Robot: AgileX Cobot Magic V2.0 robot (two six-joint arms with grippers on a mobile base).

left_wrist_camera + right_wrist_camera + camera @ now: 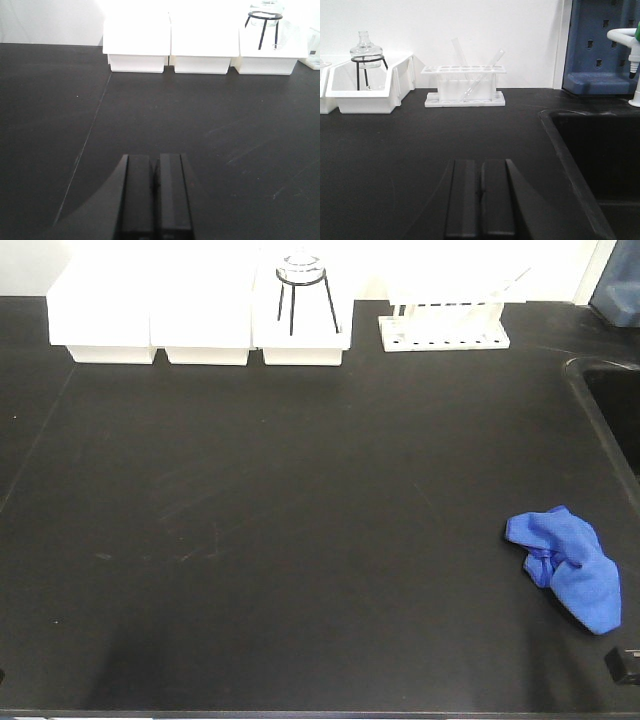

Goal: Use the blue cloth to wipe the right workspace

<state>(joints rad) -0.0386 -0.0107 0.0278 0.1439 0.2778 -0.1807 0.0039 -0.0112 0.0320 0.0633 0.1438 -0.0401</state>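
The blue cloth (570,565) lies crumpled on the black table at the front right, seen only in the front view. My left gripper (155,160) is shut and empty, well above the black table at the left. My right gripper (481,162) is shut and empty, well above the table beside the sink. A small dark corner of the right arm (622,664) shows at the front right edge, just below the cloth. The cloth does not show in either wrist view.
Three white bins (200,315) stand along the back; the right one holds a glass flask on a black tripod (303,285). A white test tube rack (443,325) stands at the back right. A black sink (612,410) opens at the right edge.
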